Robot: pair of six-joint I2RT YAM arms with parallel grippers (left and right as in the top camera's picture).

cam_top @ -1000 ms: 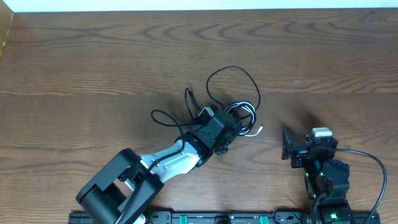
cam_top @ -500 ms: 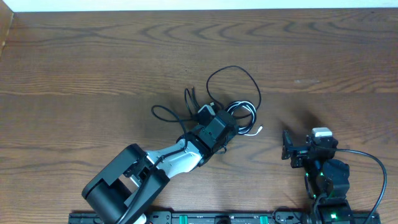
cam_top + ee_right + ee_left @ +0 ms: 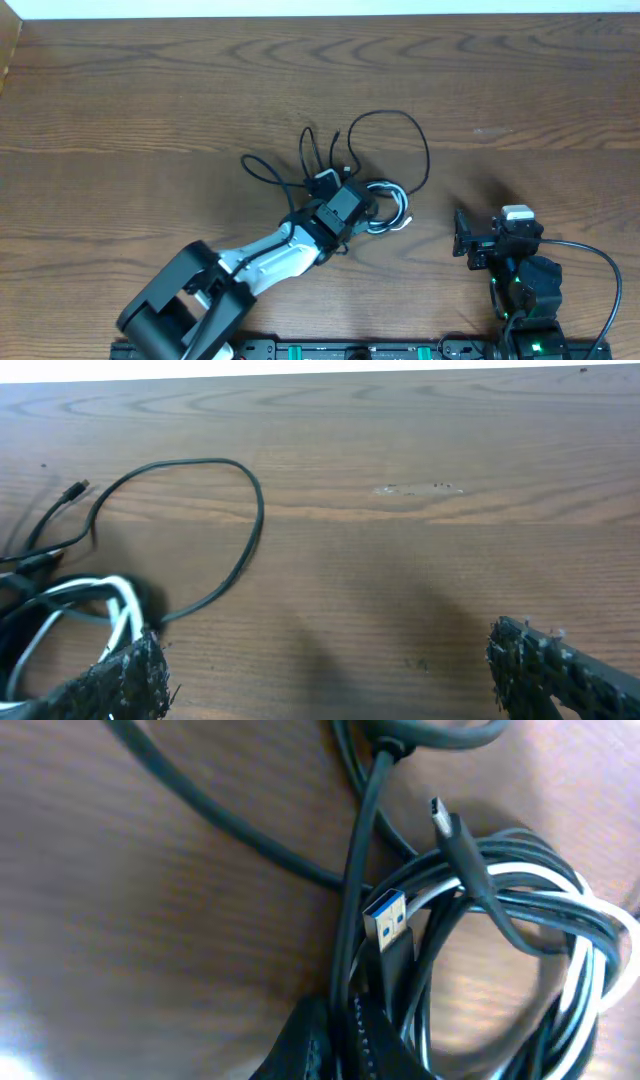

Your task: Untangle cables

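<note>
Left jaws clenched on the knot, right jaws just hanging there released

The left gripper [image 3: 345,1045] has its jaws clenched on strands of the thin, glossy black and white cables [image 3: 378,192], which run straight in between them at the bottom of the wrist view (can't tell exactly which strands are pinched). Just past the jaws sits a flat metal plug with a blue tongue [image 3: 385,920], and a smaller rounded black plug [image 3: 447,820] pokes up further out. The white cord is coiled up with a black one, and another black cord swings out in a big loop toward the far side. The right gripper [image 3: 335,670] is near the tangle but apart from it, jaws spread wide over bare wood. It all lies on a matte brown wood-grain counter [image 3: 150,100] with a pale strip [image 3: 300,8] along its far edge.
</note>
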